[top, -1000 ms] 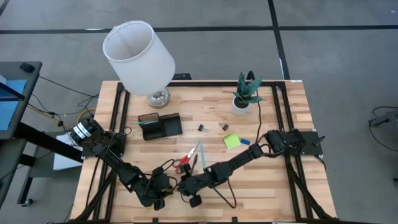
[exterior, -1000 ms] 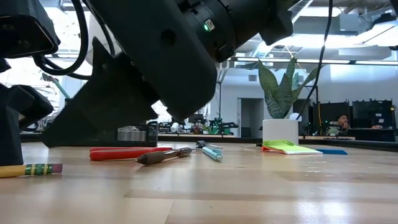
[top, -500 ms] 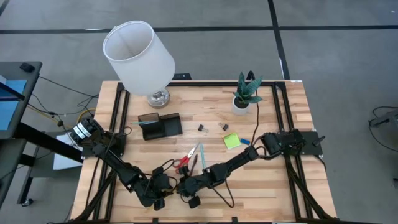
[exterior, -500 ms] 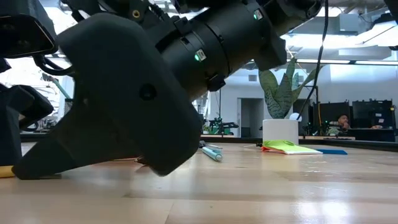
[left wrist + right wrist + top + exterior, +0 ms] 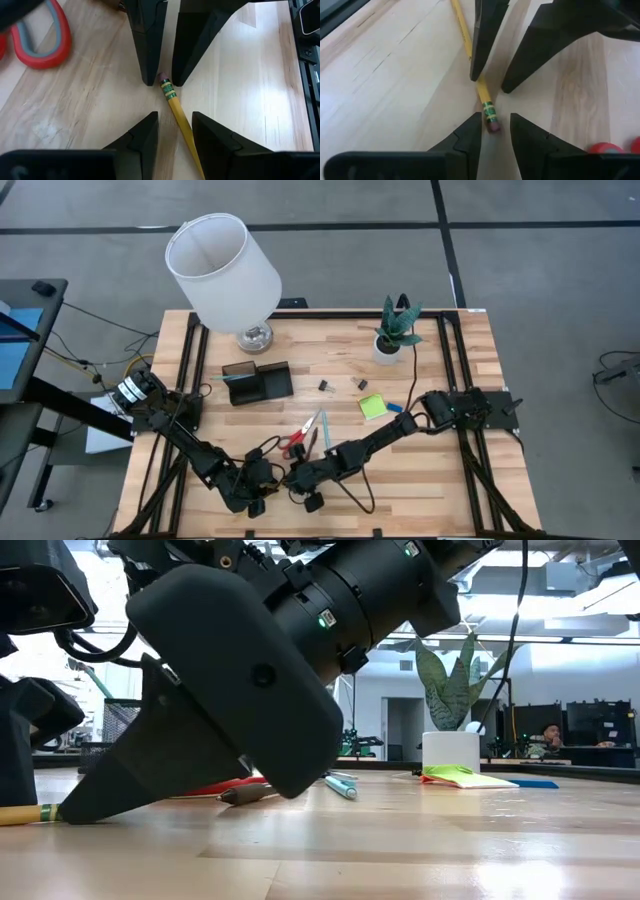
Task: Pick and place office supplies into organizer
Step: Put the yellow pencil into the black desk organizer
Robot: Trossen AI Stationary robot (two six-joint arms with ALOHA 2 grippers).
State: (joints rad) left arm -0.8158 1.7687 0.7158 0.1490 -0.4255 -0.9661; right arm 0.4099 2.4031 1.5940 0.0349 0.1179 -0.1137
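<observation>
A yellow pencil [image 5: 176, 109] lies flat on the table near its near edge, its pink eraser end [image 5: 493, 127] toward the right arm. My left gripper [image 5: 175, 116] is open over the pencil's shaft. My right gripper [image 5: 495, 120] is open and faces it; its fingers stand on either side of the eraser end with a gap showing. Red-handled scissors [image 5: 298, 438] and thin pens [image 5: 324, 430] lie just beyond. The black organizer [image 5: 257, 383] sits farther back. My left gripper stands astride the pencil's shaft [image 5: 479, 92], slanting down from the table's left. One fingertip [image 5: 477, 75] overlaps the shaft in the right wrist view. I cannot tell whether it touches the pencil.
A white-shaded lamp [image 5: 222, 265] stands at the far left and a potted plant [image 5: 397, 330] at the far right. A lime sticky-note pad [image 5: 372, 406], a blue eraser [image 5: 394, 408] and two binder clips [image 5: 325, 386] lie mid-table. Loose cables run around both arms.
My right gripper has moved down, coming in front of the scissors in the low view. Its fingertips now stand at the table around the pencil's eraser end. The pencil has stayed in place.
</observation>
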